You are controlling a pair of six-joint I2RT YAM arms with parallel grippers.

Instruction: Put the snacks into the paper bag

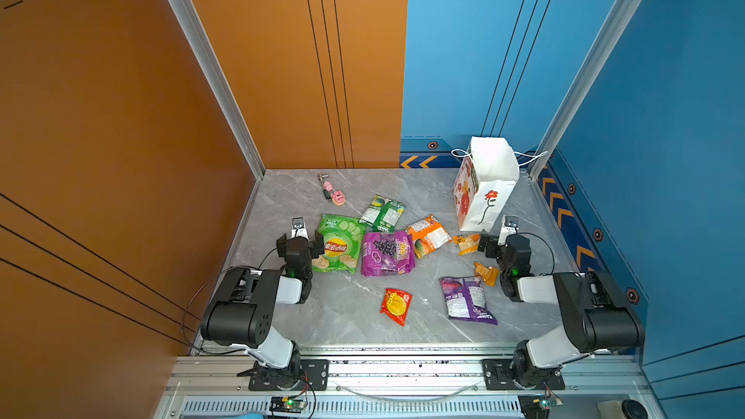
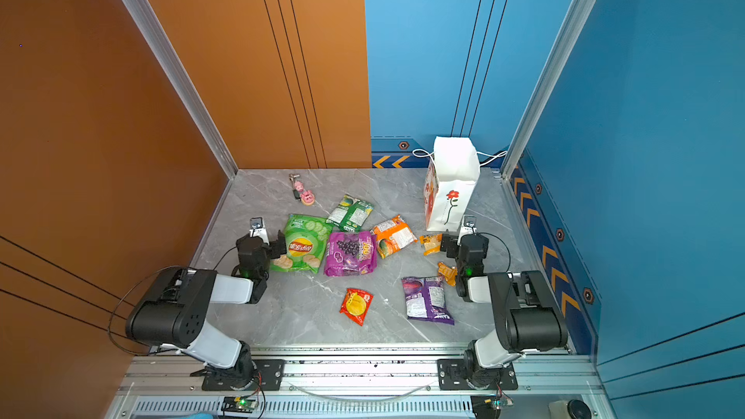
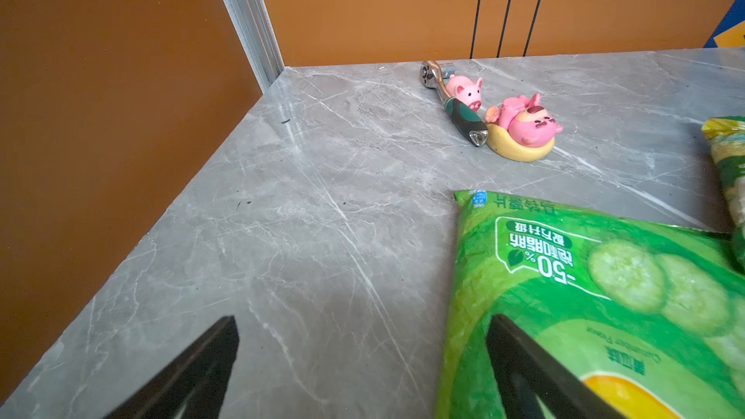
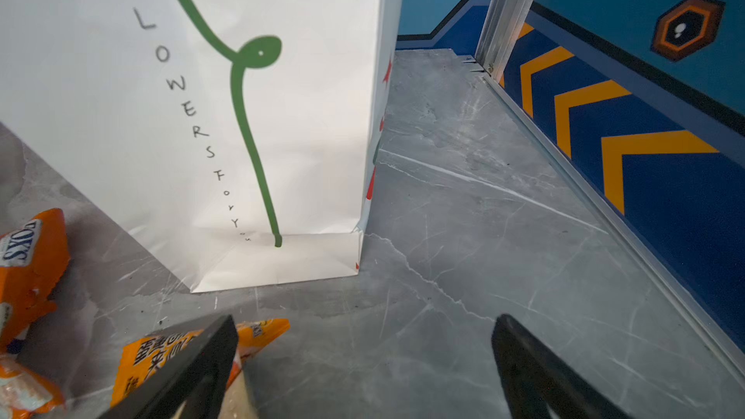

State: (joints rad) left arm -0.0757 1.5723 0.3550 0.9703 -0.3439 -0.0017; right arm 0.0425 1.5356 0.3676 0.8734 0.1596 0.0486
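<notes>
The snacks lie scattered on the grey table: a green chip bag, a purple grape bag, a small green bag, an orange bag, two orange sachets, a purple packet and a red-yellow packet. The white paper bag stands upright at the back right. My left gripper is open and empty, one finger over the chip bag's edge. My right gripper is open before the paper bag, one finger above an orange sachet.
Two pink pig charms and a small ratchet tool lie at the back left. Orange walls close the left and the left half of the back, blue walls the rest of the back and the right. An aluminium rail runs along the front edge.
</notes>
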